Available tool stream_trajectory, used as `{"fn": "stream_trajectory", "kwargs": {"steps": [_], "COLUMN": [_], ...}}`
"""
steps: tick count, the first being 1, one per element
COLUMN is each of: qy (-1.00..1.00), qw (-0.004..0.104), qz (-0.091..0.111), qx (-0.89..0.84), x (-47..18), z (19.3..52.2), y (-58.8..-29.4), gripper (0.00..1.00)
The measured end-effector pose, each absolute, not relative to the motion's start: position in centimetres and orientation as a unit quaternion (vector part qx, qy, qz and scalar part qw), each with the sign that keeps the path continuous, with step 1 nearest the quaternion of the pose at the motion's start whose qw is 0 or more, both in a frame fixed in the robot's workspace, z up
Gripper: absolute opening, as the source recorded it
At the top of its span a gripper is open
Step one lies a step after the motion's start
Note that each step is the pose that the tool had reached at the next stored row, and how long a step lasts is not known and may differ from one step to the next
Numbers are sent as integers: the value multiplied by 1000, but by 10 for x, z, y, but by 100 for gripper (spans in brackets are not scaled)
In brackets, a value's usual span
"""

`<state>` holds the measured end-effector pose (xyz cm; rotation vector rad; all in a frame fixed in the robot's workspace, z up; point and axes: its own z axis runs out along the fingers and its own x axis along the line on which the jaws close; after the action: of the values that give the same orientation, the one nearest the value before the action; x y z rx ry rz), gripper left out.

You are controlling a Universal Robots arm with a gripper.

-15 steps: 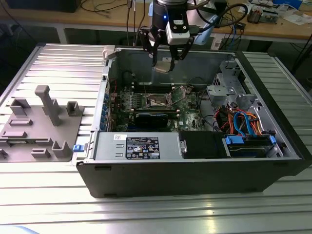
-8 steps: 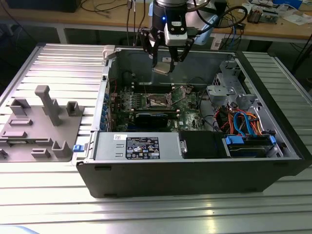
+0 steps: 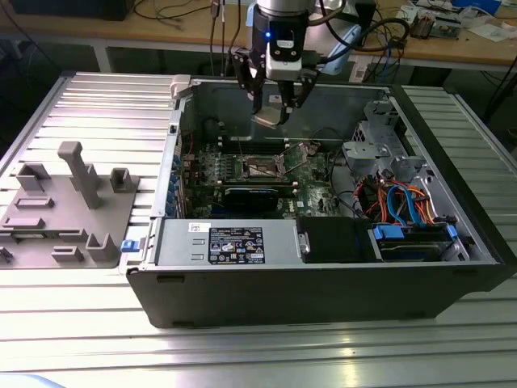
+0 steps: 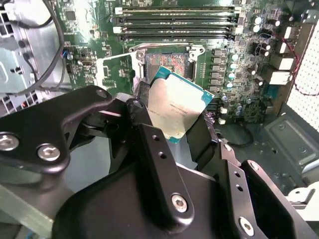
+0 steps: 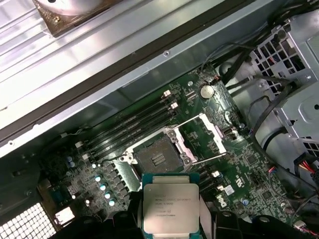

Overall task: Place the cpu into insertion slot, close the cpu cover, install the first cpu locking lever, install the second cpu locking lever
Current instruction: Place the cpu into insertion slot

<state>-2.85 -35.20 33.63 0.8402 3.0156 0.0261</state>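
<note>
Second wrist view: the gripper (image 4: 170,119) has its jaws clamped on the cpu (image 4: 175,99), pinching two opposite edges, with the grey metal top in plain sight. Beyond the jaw tips, below the chip and well apart from it, lies the bare socket (image 5: 157,159). Its square seems turned somewhat against the chip's edges. Just beside the socket, the cpu cover (image 5: 214,132) stands swung open in the first wrist view. Around both spreads the motherboard (image 5: 239,164), inside the computer case (image 3: 323,291).

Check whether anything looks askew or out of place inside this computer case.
One thing: the cpu, gripped in the claw above the motherboard, sits turned at an angle to the open socket edges in both wrist views. The cpu cover is swung open. Nothing looks damaged or spilled.
</note>
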Motion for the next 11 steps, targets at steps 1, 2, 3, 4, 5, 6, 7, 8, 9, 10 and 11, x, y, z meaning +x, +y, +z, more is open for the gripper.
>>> {"fn": "stream_trajectory", "kwargs": {"steps": [1, 2, 3, 4, 5, 6, 7, 8, 9, 10, 11], "qy": [962, 960, 958, 956, 954, 953, 952, 952, 952, 952, 952], "qw": [6, 6, 6, 6, 6, 6, 6, 6, 6, 6, 7], "qz": [8, 7, 7, 6, 6, 6, 6, 6, 6, 6, 5], "qx": [274, 281, 285, 295, 301, 304, 305, 305, 305, 305, 307], "x": [-29, -29, -28, -29, -29, -29, -29, -29, -29, -29, -29], "z": [336, 335, 335, 334, 333, 333, 333, 333, 333, 333, 333], "y": [-352, -352, -352, -352, -352, -352, -352, -352, -352, -352, -352], "gripper": [54, 54, 54, 54, 54, 54, 54, 54, 54, 54, 54]}}
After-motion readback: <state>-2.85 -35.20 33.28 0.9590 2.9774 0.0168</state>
